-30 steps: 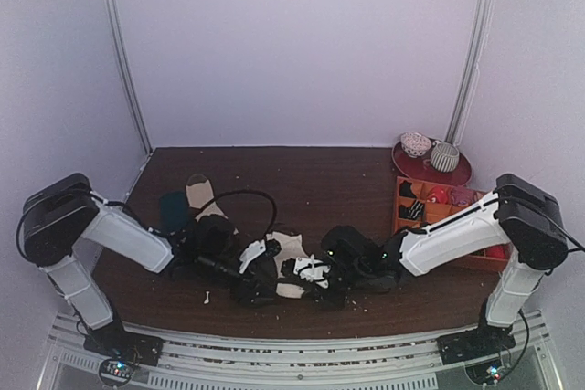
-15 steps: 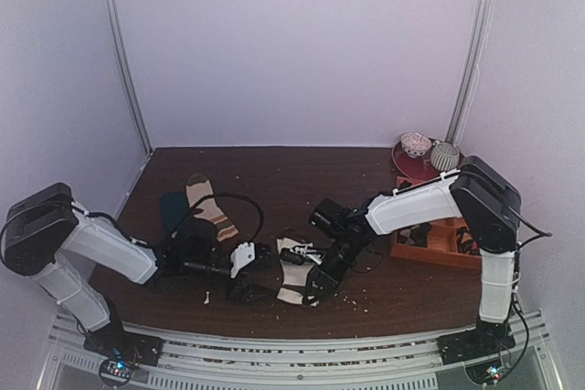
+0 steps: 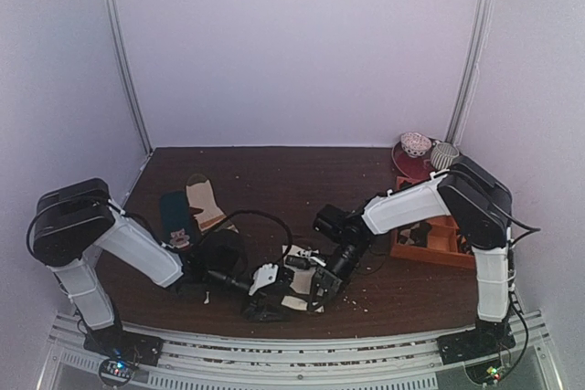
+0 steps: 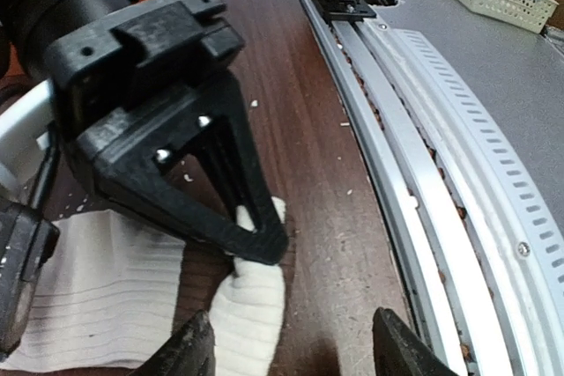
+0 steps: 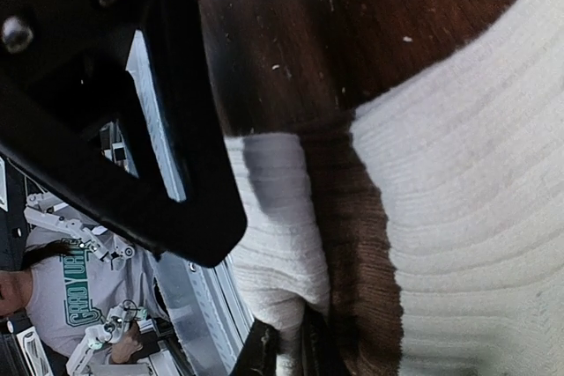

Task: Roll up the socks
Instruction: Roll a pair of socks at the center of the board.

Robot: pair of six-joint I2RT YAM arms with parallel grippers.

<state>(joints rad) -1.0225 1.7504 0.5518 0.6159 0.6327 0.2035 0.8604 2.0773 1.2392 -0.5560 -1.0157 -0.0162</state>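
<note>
**A:** Where are the socks?

**B:** The socks [image 3: 294,301] lie low in the middle of the overhead view, near the front edge of the dark table [image 3: 302,180]. They are cream ribbed fabric with a brown band. Most of it lies flat, with one edge bunched into a ridge.

**A:** And the tools?

**B:** The right gripper [image 4: 257,242] reaches in from the upper left of the left wrist view, its tips pinched on that ridge. The left gripper [image 4: 295,354] hovers just beside it at the bottom of that frame, fingers spread wide and holding nothing.

**A:** What lies around them?

**B:** Overhead, a tan striped sock [image 3: 203,200] and a teal sock [image 3: 174,212] lie side by side left of centre, apart from the pair. An orange tray [image 3: 439,248] and a red plate [image 3: 452,175] stand at the right.
</note>
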